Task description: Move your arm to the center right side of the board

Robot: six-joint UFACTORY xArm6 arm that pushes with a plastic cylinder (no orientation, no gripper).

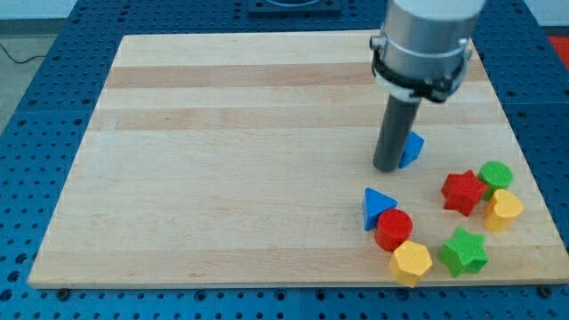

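Observation:
My tip (388, 168) rests on the wooden board (222, 160) in its right half, at about mid-height. It stands right beside a small blue block (412, 149), which is partly hidden behind the rod. Below the tip lie a blue triangle (377, 207), a red cylinder (393, 230) and a yellow hexagon (411, 262). To the lower right are a red star (463, 192), a green cylinder (495, 175), a yellow heart-like block (504, 211) and a green star (463, 252).
The board lies on a blue perforated table (44, 107). The arm's grey body (427, 40) hangs over the board's upper right.

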